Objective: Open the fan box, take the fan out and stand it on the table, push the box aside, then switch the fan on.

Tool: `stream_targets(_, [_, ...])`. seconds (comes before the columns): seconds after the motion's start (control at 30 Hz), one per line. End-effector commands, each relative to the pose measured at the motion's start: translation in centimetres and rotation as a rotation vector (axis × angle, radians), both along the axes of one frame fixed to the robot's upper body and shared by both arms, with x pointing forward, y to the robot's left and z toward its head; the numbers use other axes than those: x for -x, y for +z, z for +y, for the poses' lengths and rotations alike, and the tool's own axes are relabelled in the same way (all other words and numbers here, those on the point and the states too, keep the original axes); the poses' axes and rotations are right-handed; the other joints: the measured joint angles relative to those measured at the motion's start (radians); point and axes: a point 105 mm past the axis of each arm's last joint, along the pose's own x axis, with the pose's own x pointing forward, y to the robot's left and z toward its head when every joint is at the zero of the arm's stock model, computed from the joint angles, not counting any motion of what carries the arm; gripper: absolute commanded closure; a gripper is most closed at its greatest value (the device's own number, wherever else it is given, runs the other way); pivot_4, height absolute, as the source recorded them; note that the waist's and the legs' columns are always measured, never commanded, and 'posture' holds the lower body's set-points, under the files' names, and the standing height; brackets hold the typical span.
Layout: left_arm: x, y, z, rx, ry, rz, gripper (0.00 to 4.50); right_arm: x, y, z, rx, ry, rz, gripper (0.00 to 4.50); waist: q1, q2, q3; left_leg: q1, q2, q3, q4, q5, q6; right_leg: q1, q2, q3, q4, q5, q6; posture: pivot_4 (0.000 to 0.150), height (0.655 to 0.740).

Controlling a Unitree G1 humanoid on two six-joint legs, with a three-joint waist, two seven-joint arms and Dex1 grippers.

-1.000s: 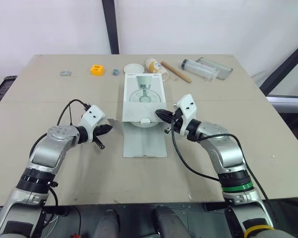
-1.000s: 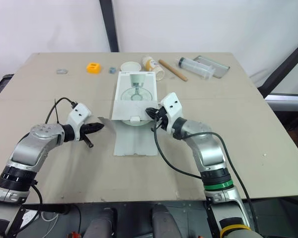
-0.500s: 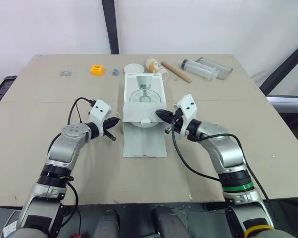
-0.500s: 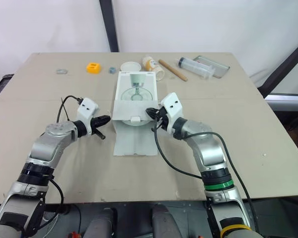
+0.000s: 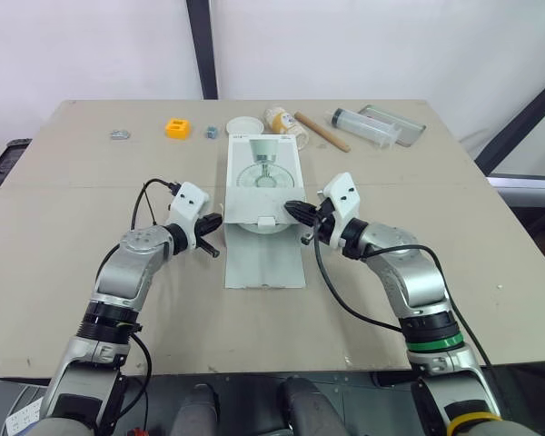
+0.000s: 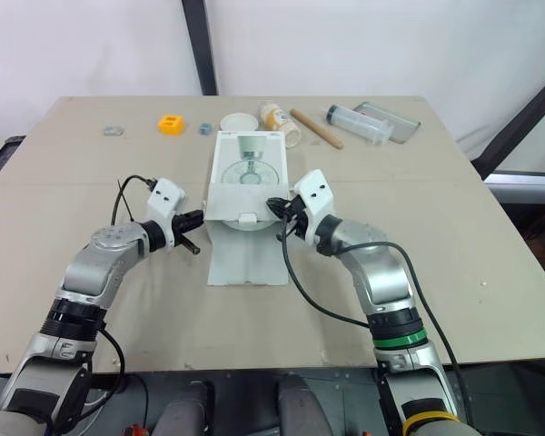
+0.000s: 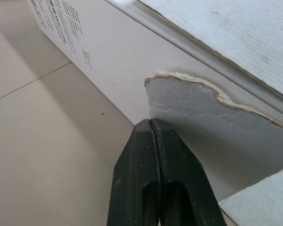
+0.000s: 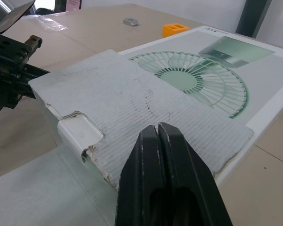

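The white fan box (image 5: 262, 177), printed with a fan picture, lies flat at the table's middle. Its front lid flap (image 5: 265, 260) is folded down onto the table toward me. My left gripper (image 5: 213, 222) is shut, its tip against the box's left side by a torn side flap (image 7: 203, 115). My right gripper (image 5: 291, 208) is also shut and holds nothing. It hovers over the box's near right corner, above a corrugated flap (image 8: 132, 92). The fan itself is still inside the box, its round white edge showing at the open near end.
Along the far edge lie a metal piece (image 5: 119, 135), an orange block (image 5: 177, 127), a white round lid (image 5: 245, 124), a jar (image 5: 279, 118), a wooden stick (image 5: 322, 132), a clear cylinder (image 5: 363, 125) and a tray (image 5: 395, 121).
My left gripper has moved right across the table to the box's left side. The right arm and the box have stayed put.
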Motion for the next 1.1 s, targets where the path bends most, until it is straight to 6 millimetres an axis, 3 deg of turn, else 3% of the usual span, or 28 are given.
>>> stream_targets(0.03, [0.0,1.6,-0.5,0.022,-0.014,-0.056,4.50,0.2,-0.6,0.3,0.006,0.010,0.021,4.46,0.000,0.000,0.000,0.000,0.000,0.000,0.000,0.000,0.000,0.000,0.000,0.000,0.000,0.000,0.000,0.150,0.7400])
stream_targets(0.73, [-0.9,2.4,-1.4,0.029,-0.012,-0.101,4.50,0.5,-0.7,0.5,0.002,0.007,0.025,4.46,0.002,0.000,0.000,0.000,0.000,0.000,0.000,0.000,0.000,0.000,0.000,0.000,0.000,0.000,0.000,0.150,0.7400])
stream_targets(1.1, [0.4,3.3,-0.1,0.120,-0.013,-0.119,4.50,0.7,-0.8,0.5,0.001,0.008,0.029,4.46,0.001,0.000,0.000,0.000,0.000,0.000,0.000,0.000,0.000,0.000,0.000,0.000,0.000,0.000,0.000,0.150,0.7400])
